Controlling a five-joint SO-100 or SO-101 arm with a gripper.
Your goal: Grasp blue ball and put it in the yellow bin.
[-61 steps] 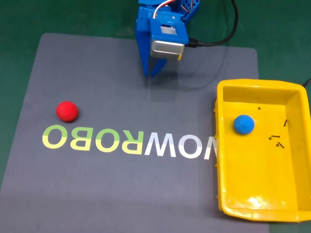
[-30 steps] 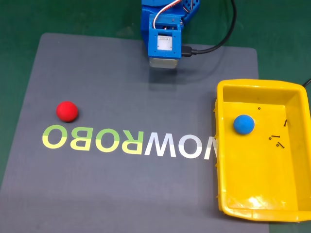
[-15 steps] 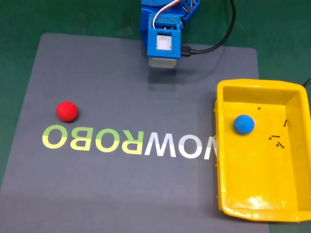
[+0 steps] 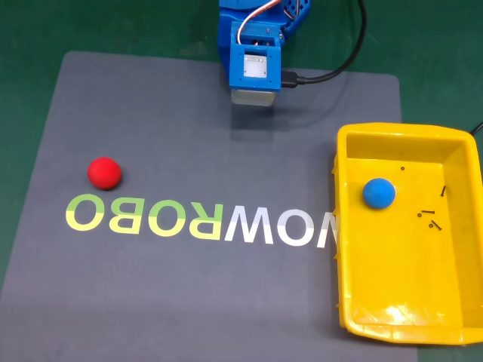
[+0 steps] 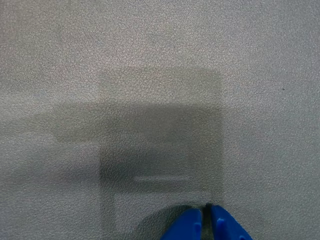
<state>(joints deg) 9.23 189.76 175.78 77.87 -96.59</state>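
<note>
The blue ball [image 4: 378, 193] lies inside the yellow bin [image 4: 353, 139] at the right of the fixed view, in the bin's upper left part. The blue arm [image 4: 255, 45] is folded at the top centre of the mat, far from the bin. In the wrist view my gripper [image 5: 205, 212] points straight down at bare grey mat, its two blue fingertips [image 5: 186, 226] pressed together with nothing between them. It is shut and empty.
A red ball [image 4: 103, 172] rests on the grey mat [image 4: 189, 151] at the left, above the printed letters. A few small dark screws [image 4: 430, 219] lie in the bin to the right of the blue ball. A black cable [image 4: 332, 72] runs from the arm to the top.
Two seconds ago the gripper hung tilted lower over the mat; it has since folded back toward the base. Nothing has moved in the last second.
</note>
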